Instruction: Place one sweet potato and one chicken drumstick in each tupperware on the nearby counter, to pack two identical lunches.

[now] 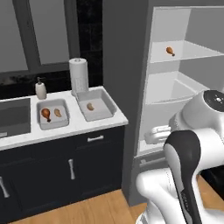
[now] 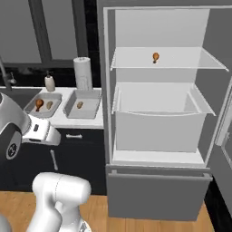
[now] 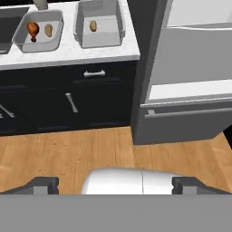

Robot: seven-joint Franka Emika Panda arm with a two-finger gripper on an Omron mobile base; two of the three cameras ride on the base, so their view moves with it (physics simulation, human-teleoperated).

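Observation:
On the white counter (image 1: 87, 125) stand two light-grey tupperware trays. The left tupperware (image 1: 53, 125) holds a chicken drumstick (image 1: 45, 114) and a sweet potato (image 1: 57, 113). In the right tupperware (image 1: 106, 100) lies one sweet potato (image 1: 90, 106) alone. A second drumstick (image 1: 170, 51) rests on the upper shelf of the open fridge (image 2: 158, 90). My gripper (image 3: 115, 186) is open and holds nothing. It hangs low in front of the fridge, looking down over the floor towards the cabinets, well away from both trays.
A paper towel roll (image 1: 78, 75) and a soap bottle (image 1: 40, 89) stand behind the trays. The dark sink basin (image 1: 15, 117) lies left of them. The open fridge door (image 2: 224, 127) stands at the far right. A wooden floor (image 3: 113, 149) spreads below.

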